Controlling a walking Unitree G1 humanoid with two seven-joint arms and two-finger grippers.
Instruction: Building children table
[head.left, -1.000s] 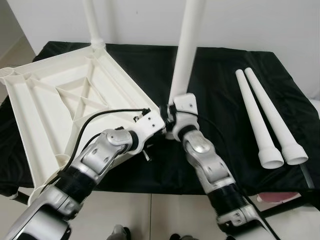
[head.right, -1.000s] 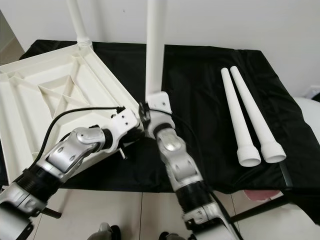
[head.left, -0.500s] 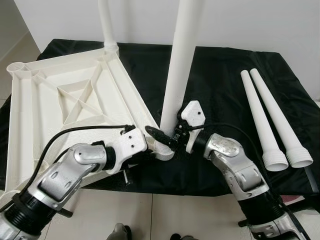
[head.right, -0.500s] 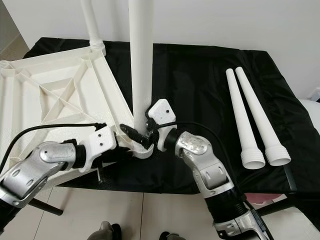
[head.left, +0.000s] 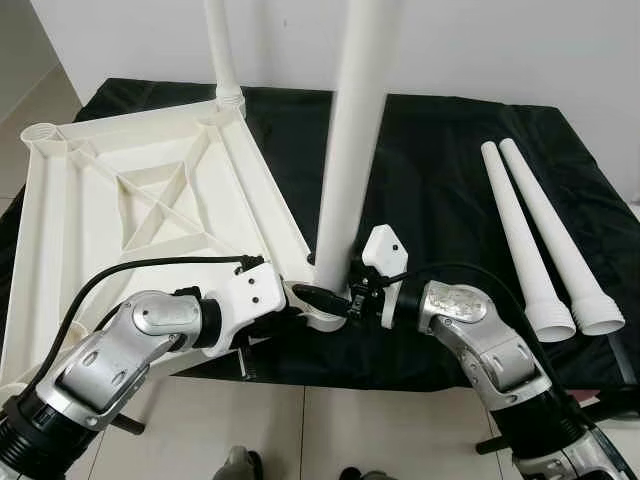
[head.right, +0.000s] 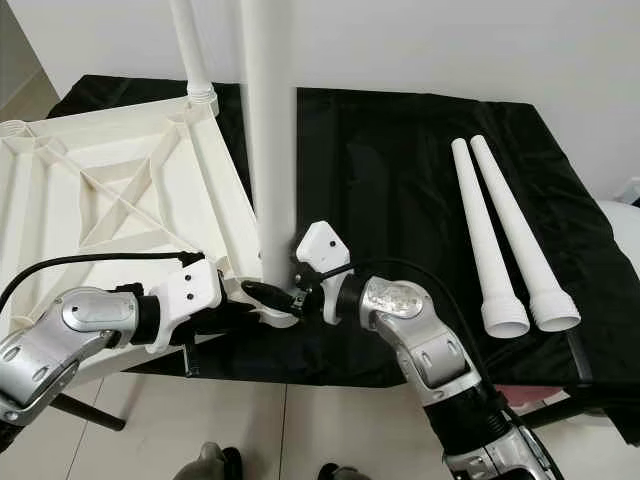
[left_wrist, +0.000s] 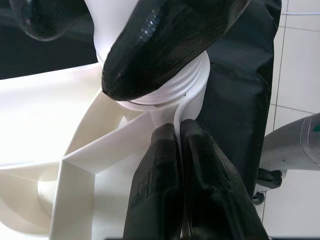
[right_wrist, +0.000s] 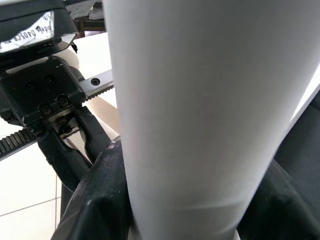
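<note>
A white plastic tabletop (head.left: 150, 200) lies upside down on the black-clothed table. One white leg (head.left: 222, 50) stands in its far corner socket. A second leg (head.left: 350, 130) stands upright at the near corner socket (left_wrist: 195, 85). My right gripper (head.left: 325, 298) is shut around the base of this leg (right_wrist: 200, 100), one black finger (right_wrist: 102, 200) on each side. My left gripper (left_wrist: 177, 132) is shut on the thin rim of the tabletop just below that socket, its fingers (left_wrist: 155, 190) pressed together on the wall.
Two loose white legs (head.left: 520, 240) (head.left: 560, 235) lie side by side on the black cloth (head.left: 440, 150) at the right. The table's front edge runs just under both grippers, with tiled floor (head.left: 350, 430) below. A white wall stands behind.
The camera has shifted. The near leg stands more upright and closer to me, and my right forearm has swung lower and out to the right. Both grippers keep their hold.
</note>
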